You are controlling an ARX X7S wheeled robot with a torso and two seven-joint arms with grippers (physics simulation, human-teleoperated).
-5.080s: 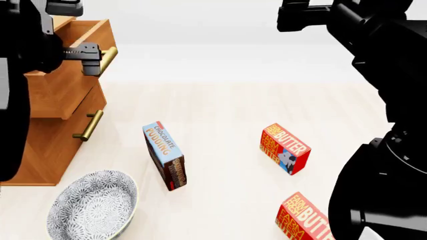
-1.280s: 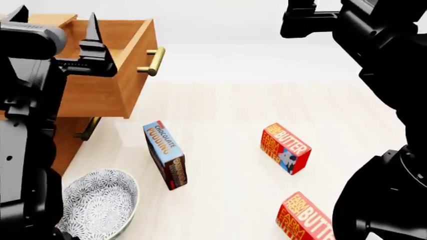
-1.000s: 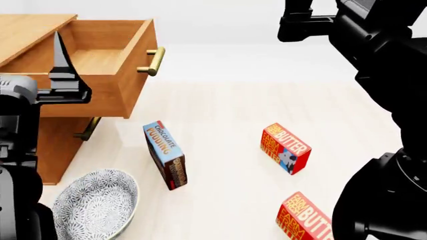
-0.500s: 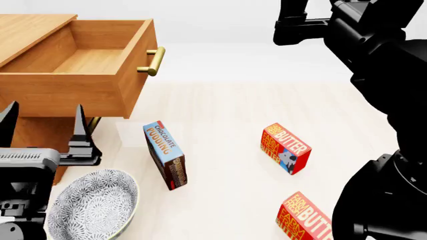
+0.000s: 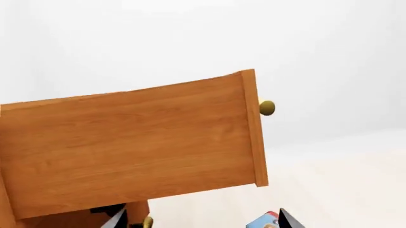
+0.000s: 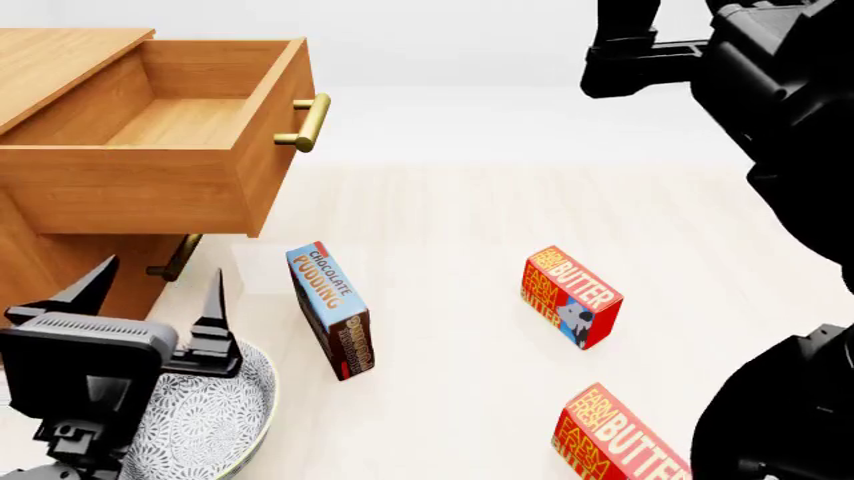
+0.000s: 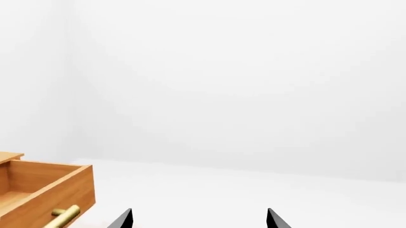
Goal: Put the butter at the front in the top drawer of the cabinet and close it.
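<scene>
The cabinet [image 6: 54,255] stands at the left. Its top drawer [image 6: 174,120] is pulled out, its wooden inside bare, its brass handle [image 6: 304,122] facing right. The drawer's side also fills the left wrist view [image 5: 127,147]. Two butter boxes lie on the floor: the front one [image 6: 618,435] at the bottom edge beside my right arm, the other [image 6: 571,297] behind it. My left gripper [image 6: 158,290] is open and empty, low in front of the cabinet, over the bowl. My right gripper [image 7: 198,221] is open and empty, held high at the upper right, far above the boxes.
A blue chocolate pudding box [image 6: 331,310] stands on edge between the cabinet and the butter boxes. A patterned bowl [image 6: 227,420] sits at the lower left, partly hidden by my left gripper. A lower drawer's handle [image 6: 176,258] shows under the open drawer.
My left gripper has dropped from beside the open drawer down to the bowl at the lower left. The drawer stays pulled out. My right arm has shifted a little to the right.
</scene>
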